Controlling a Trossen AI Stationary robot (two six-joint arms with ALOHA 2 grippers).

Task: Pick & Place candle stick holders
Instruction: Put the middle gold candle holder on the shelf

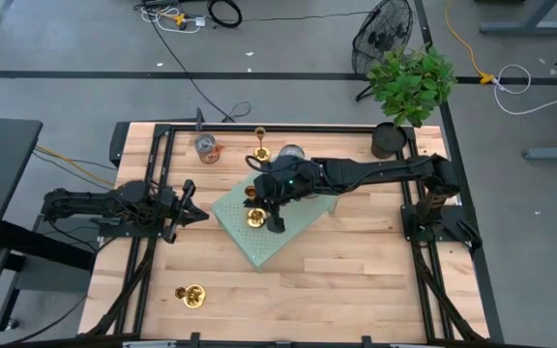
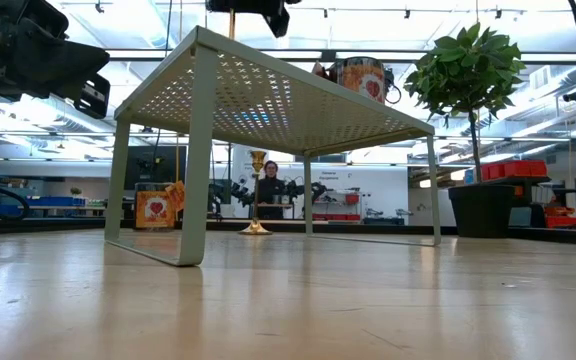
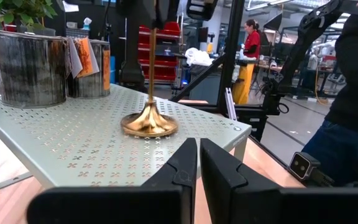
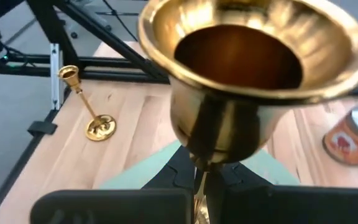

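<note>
A green perforated shelf (image 1: pixel 293 237) stands mid-table. One gold candle stick holder (image 3: pixel 149 121) stands upright on it, its cup (image 4: pixel 253 68) filling the right wrist view. My right gripper (image 4: pixel 201 186) is shut on it, reaching in from the table's right (image 1: pixel 265 213). A second holder (image 1: pixel 259 145) stands upright on its base at the table's far side. A third (image 1: pixel 193 295) stands upright near the front left. My left gripper (image 1: pixel 190 215) waits shut and level at the left, touching nothing. My right gripper pinches the holder's thin stem (image 4: pixel 197 171) just under the cup, between its two fingers. It comes from the table's right, slanting down, fingers across the stem. The holder stays about upright, its flared base (image 3: pixel 148 126) on the shelf top.
Two tin cans (image 3: pixel 30 65) (image 3: pixel 92 68) show at the shelf's far part; whether both stand on it I cannot tell. A potted plant (image 1: pixel 409 87) is at the far right corner. People stand beyond the table (image 3: pixel 353 93). Bare wood lies near the front right (image 1: pixel 356 290).
</note>
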